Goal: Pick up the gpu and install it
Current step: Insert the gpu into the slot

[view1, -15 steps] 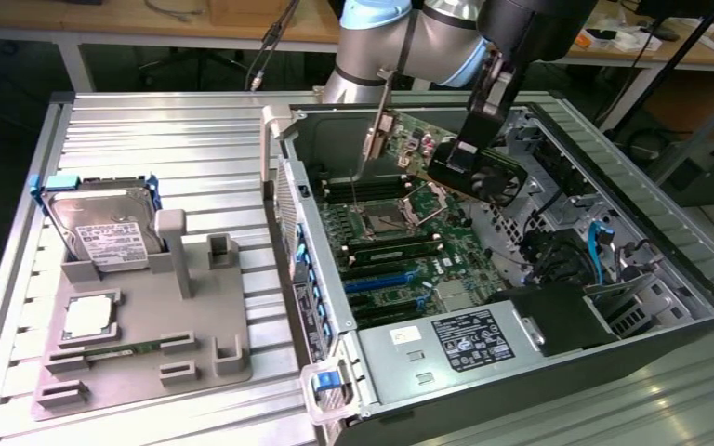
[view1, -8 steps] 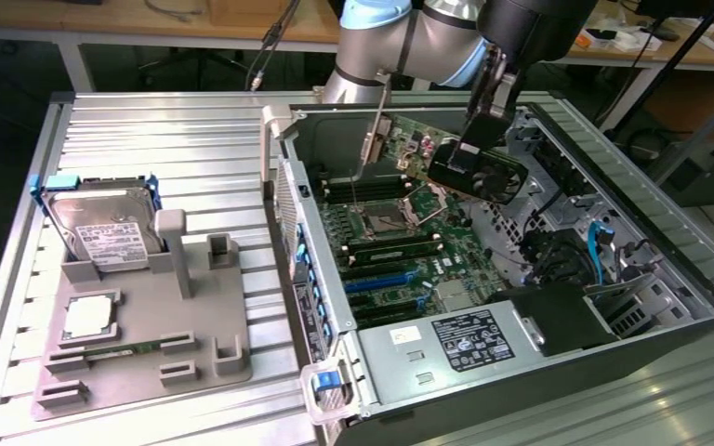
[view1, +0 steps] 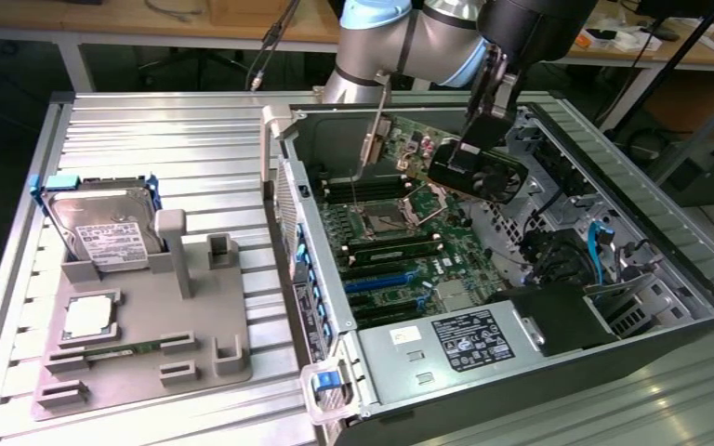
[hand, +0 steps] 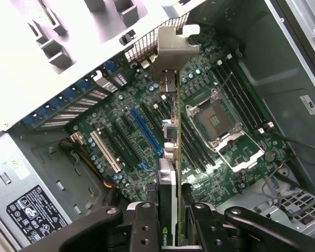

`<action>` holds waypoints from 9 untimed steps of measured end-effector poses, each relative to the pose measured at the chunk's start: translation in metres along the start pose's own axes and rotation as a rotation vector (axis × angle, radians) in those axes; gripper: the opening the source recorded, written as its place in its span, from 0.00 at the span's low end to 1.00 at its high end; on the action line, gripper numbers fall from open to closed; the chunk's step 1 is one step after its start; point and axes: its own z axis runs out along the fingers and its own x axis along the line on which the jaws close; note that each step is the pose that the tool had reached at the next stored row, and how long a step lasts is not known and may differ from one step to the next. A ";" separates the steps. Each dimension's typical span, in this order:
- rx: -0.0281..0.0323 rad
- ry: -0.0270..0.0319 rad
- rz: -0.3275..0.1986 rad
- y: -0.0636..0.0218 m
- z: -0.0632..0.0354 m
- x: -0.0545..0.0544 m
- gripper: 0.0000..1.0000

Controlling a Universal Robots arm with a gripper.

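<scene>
My gripper (view1: 467,156) is shut on the gpu (view1: 487,172), a green card with a black fan shroud. I hold it in the air over the open computer case (view1: 654,242), above the motherboard (view1: 426,255). Its long silver end bracket (view1: 379,139) hangs toward the case's rear wall. In the wrist view the gpu (hand: 171,157) is seen edge-on between my fingers (hand: 142,226), with the bracket (hand: 170,50) at the far end. It hovers above the board, well away from the blue expansion slot (hand: 145,131).
The CPU socket (hand: 220,123) and memory slots lie beside the card's line. A power supply (view1: 456,339) fills the case's near end. On the exterior view's left, a grey holder (view1: 146,344) carries a hard drive (view1: 103,228), a processor (view1: 88,316) and a memory stick (view1: 122,351).
</scene>
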 end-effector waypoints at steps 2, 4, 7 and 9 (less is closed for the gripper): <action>-0.0001 0.0000 -0.006 0.0000 0.0000 0.000 0.27; -0.0002 0.0001 -0.013 0.0000 0.0000 0.000 0.27; -0.0003 0.0001 -0.022 0.0000 0.0000 0.000 0.27; -0.0003 0.0002 -0.028 0.0000 0.0000 0.000 0.27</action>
